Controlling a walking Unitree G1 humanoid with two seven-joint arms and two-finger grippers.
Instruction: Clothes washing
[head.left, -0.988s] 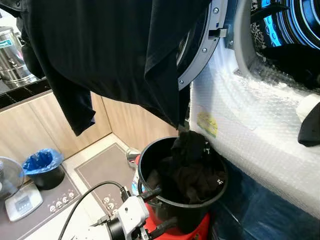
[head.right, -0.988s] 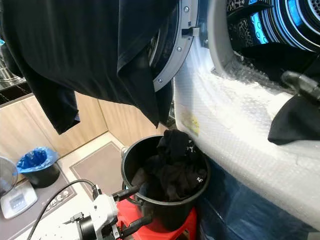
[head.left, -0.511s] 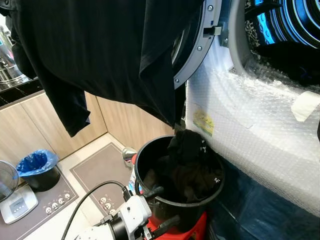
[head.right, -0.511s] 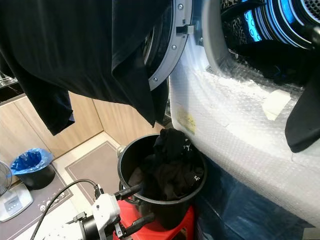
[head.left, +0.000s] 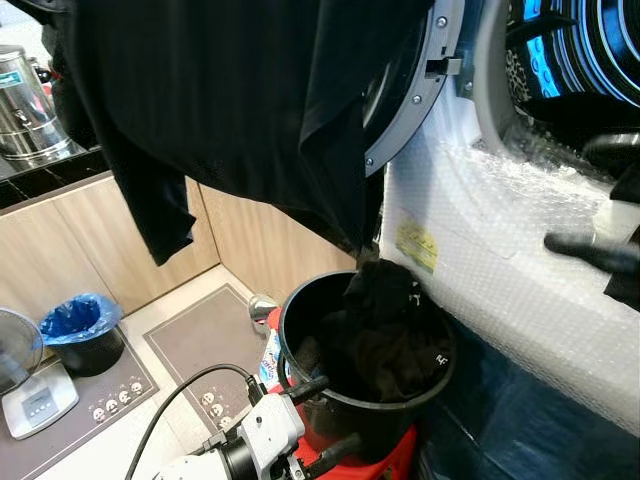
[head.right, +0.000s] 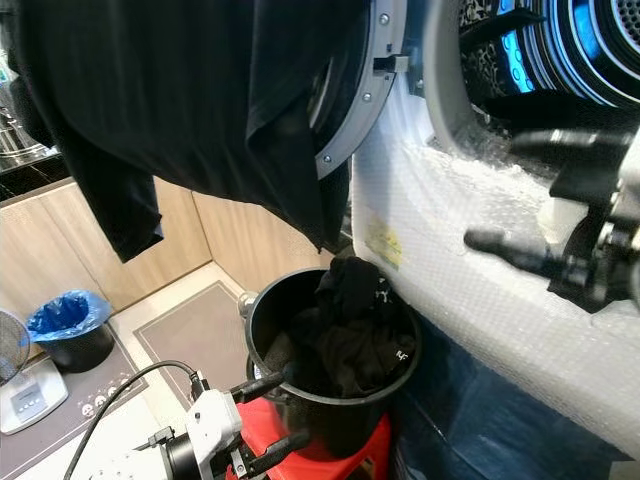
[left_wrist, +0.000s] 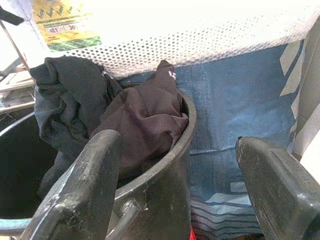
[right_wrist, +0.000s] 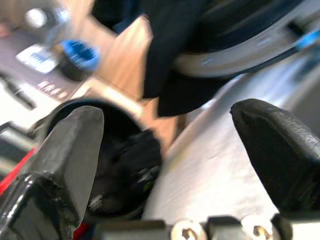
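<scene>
A black bucket (head.left: 300, 325) full of dark clothes (head.left: 385, 340) stands on a red stool (head.left: 400, 455) in front of the washing machine (head.left: 480, 230), which is wrapped in bubble film. Over the machine's open door (head.left: 425, 85) hangs a large black garment (head.left: 220, 100). The drum (head.right: 580, 40) glows blue, with dark laundry (head.right: 560, 105) at its mouth. My left gripper (head.left: 325, 418) is open, low beside the bucket's near wall. My right gripper (head.right: 495, 190) is open in front of the machine's front, below the drum mouth, with nothing between its fingers (right_wrist: 65, 150).
A small bin with a blue bag (head.left: 80, 320), a scale (head.left: 40, 395) and a mat with white figures lie on the floor at the left. A metal urn (head.left: 25, 100) stands on the wooden counter. Blue sheeting (head.left: 520, 420) covers the machine's base.
My right gripper has swung leftward into view across the machine's front, fingers open. The black cloth that hung at the right edge is still there, partly hidden behind that gripper. The left gripper has stayed put.
</scene>
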